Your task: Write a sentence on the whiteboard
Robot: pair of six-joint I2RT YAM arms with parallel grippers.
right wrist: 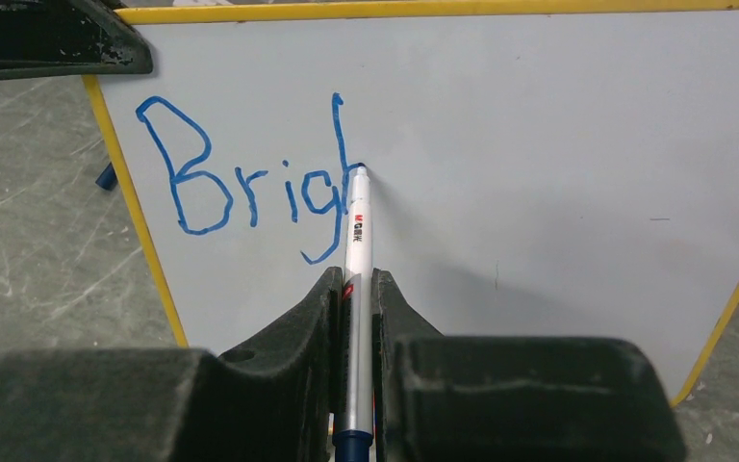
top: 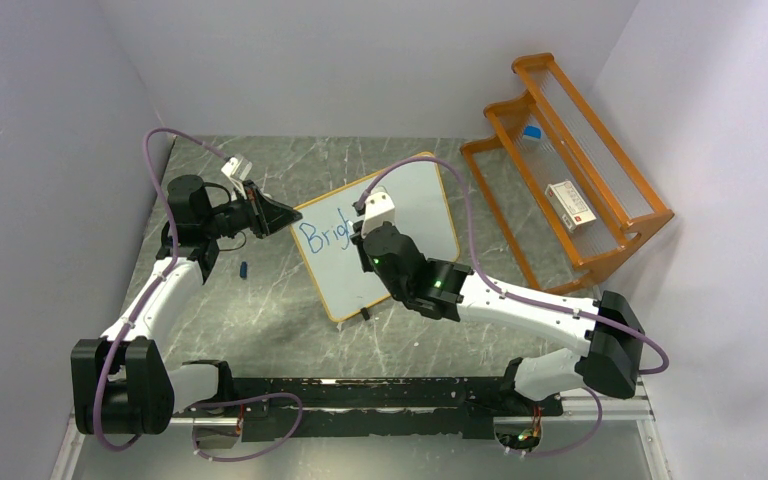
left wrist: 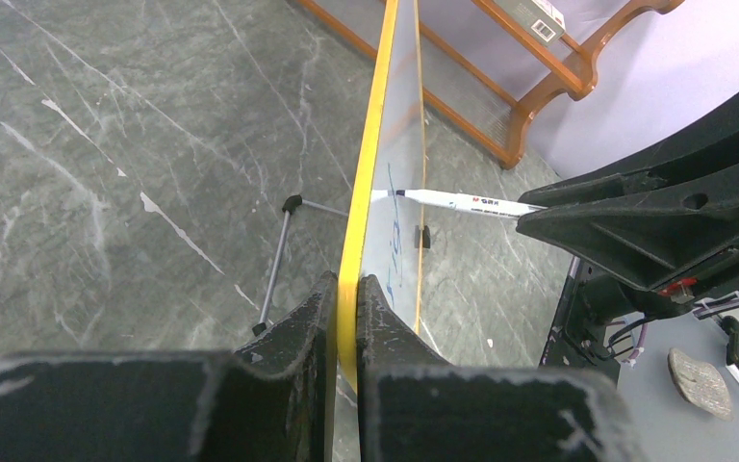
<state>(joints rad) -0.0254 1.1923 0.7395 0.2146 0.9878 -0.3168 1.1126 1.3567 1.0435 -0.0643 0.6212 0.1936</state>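
The whiteboard (top: pixel 422 203) stands tilted on its small feet in the middle of the table. My left gripper (top: pixel 285 215) is shut on its left edge, the fingers pinching the yellow frame (left wrist: pixel 366 173) at my left gripper (left wrist: pixel 346 284). My right gripper (right wrist: pixel 351 279) is shut on a white marker (right wrist: pixel 358 226), whose tip touches the board (right wrist: pixel 539 144). Blue lettering of the sentence (right wrist: pixel 250 188) reads "Brig" plus an unfinished "h"; the tip rests on that last letter. From above, my right gripper (top: pixel 365 240) covers the end of the writing (top: pixel 320 238).
An orange wooden rack (top: pixel 615 215) stands at the right against the wall, with a small box (top: pixel 570 203) on its shelf. A blue marker cap (top: pixel 243 269) lies on the table left of the board. Walls close in on both sides.
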